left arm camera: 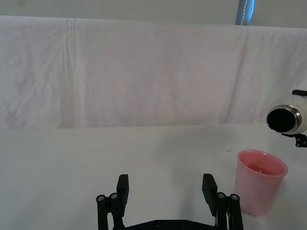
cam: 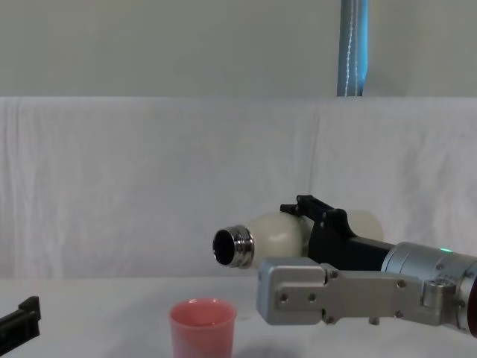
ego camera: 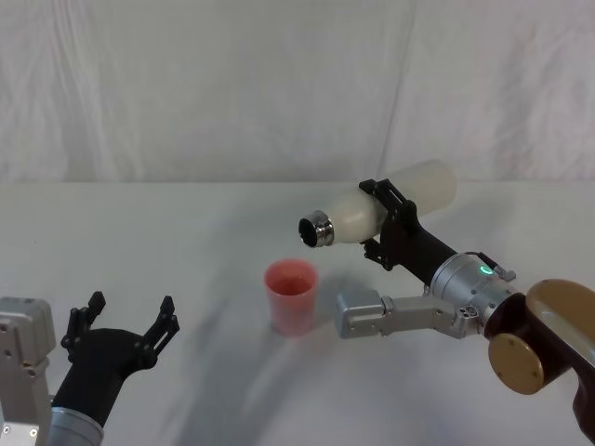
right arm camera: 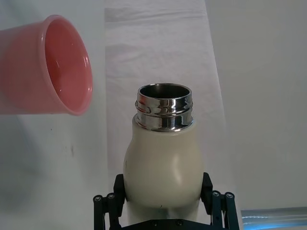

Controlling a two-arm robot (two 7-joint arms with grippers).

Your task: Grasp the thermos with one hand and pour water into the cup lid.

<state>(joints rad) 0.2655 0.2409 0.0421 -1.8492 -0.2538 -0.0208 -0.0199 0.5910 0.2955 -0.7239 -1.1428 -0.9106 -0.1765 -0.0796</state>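
The right gripper (ego camera: 386,218) is clamping the thermos (ego camera: 372,210) around its cream body, holding it nearly level in the air with the steel neck pointing toward the pink cup lid (ego camera: 291,296), which is standing upright on the white table (ego camera: 186,242) just below and slightly left of the mouth. The left gripper (ego camera: 130,325) is resting low at the table's near left, fingers spread wide and gripping nothing, well apart from the cup lid, with a draped white cloth backdrop (ego camera: 232,84) hanging behind.

No text, label, brand or number can be read anywhere (all surfaces are plain).
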